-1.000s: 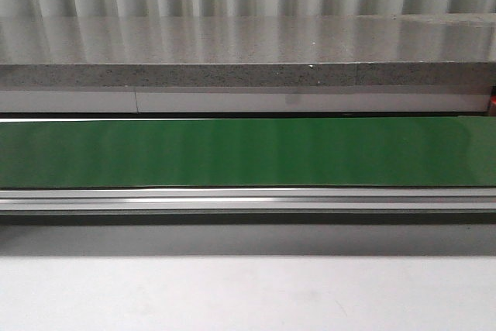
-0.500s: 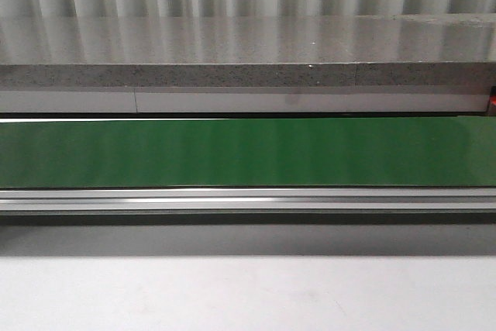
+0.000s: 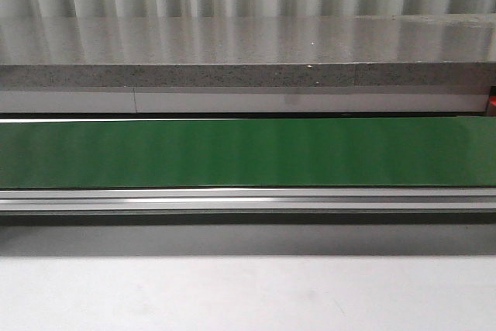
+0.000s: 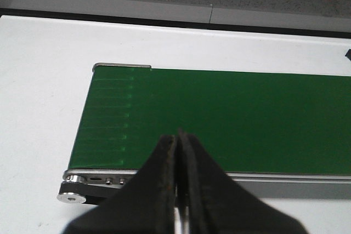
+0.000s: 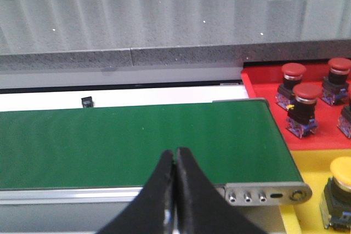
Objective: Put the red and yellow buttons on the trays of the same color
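**Both grippers closed and empty over the belt; buttons on trays at the right end**

The left gripper has its fingers pressed together with nothing between them, above the near edge of the green belt close to its left end roller. The right gripper is likewise closed and empty, over the belt near its right end. Beyond that end, the red tray holds three visible red buttons; a fourth item at the picture edge cannot be identified. The yellow tray, just beside the red tray, carries one yellow button. In the front view, the belt runs between a grey counter and the white table.
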### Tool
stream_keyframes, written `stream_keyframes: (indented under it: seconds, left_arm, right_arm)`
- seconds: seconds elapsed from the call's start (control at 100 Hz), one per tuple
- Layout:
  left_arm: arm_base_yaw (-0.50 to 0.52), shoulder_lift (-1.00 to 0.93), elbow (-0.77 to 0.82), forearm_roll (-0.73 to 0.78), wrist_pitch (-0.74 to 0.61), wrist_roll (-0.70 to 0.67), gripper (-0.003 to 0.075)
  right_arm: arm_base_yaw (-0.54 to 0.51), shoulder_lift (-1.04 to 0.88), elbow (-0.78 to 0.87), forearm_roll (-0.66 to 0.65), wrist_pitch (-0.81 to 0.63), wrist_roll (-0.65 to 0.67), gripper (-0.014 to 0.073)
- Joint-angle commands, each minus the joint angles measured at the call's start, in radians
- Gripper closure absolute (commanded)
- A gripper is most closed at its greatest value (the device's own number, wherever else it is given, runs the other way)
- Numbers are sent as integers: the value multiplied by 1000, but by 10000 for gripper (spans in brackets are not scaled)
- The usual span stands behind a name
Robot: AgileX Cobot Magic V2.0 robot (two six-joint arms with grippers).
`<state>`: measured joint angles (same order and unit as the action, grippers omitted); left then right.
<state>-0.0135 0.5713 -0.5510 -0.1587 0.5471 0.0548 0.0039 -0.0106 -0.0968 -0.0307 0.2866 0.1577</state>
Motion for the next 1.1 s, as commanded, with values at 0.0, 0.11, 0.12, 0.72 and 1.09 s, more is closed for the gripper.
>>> stream_keyframes:
  seconds: [0.0, 0.11, 0.12, 0.72, 1.09]
  left_arm:
    - [-7, -1, -27, -10, -74, -3, 740]
    - [-7, -1, -27, -10, -74, -3, 740]
    - [-7, -1, -27, -10, -74, -3, 740]
    - [-7, -1, -27, -10, -74, -3, 740]
    - [-7, -1, -27, -10, -74, -3, 740]
  right_arm:
    - [-14, -16, 2, 3, -124, -8, 661]
    - [-15, -16, 37, 3, -170, -8, 661]
    - [-15, -16, 41, 3, -174, -8, 661]
    - [-15, -16, 125, 3, -302, -7, 661]
    - [-15, -16, 125, 3, -299, -7, 661]
